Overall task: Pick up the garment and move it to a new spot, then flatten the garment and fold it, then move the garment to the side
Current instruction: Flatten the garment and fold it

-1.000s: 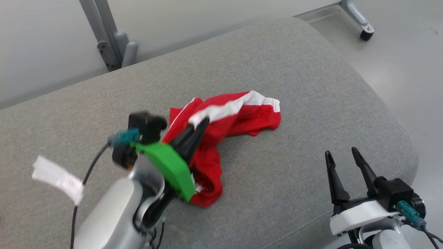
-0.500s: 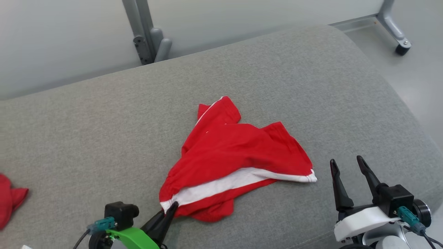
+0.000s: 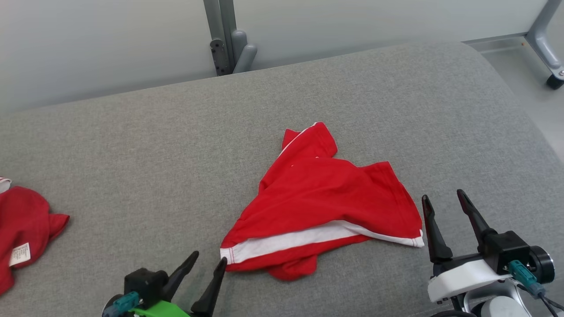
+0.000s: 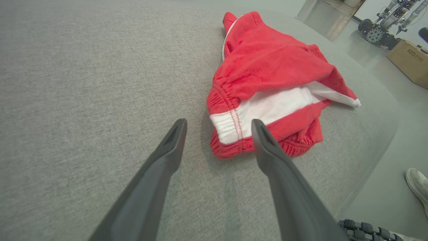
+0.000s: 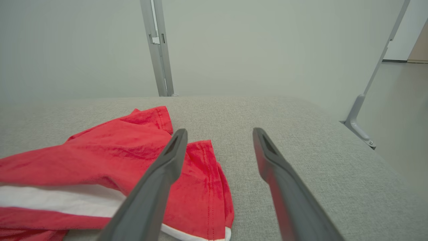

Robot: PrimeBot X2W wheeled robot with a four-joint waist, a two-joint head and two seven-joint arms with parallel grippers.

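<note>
Now, to flatten: left gripper (image 3: 210, 256) stands wide and empty just beside the garment (image 3: 326, 198), rumpled on the cushion (image 3: 132, 145); right gripper (image 3: 443, 195), equally wide and empty, sits near its hem. Pinch 2 far-apart corners, then draw outward, low.

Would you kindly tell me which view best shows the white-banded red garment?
The head view: the red garment lies whole and unobstructed on the grey cushion. The left wrist view shows it close but foreshortened, white band nearest. The right wrist view cuts it off at the left and bottom edges.
</note>
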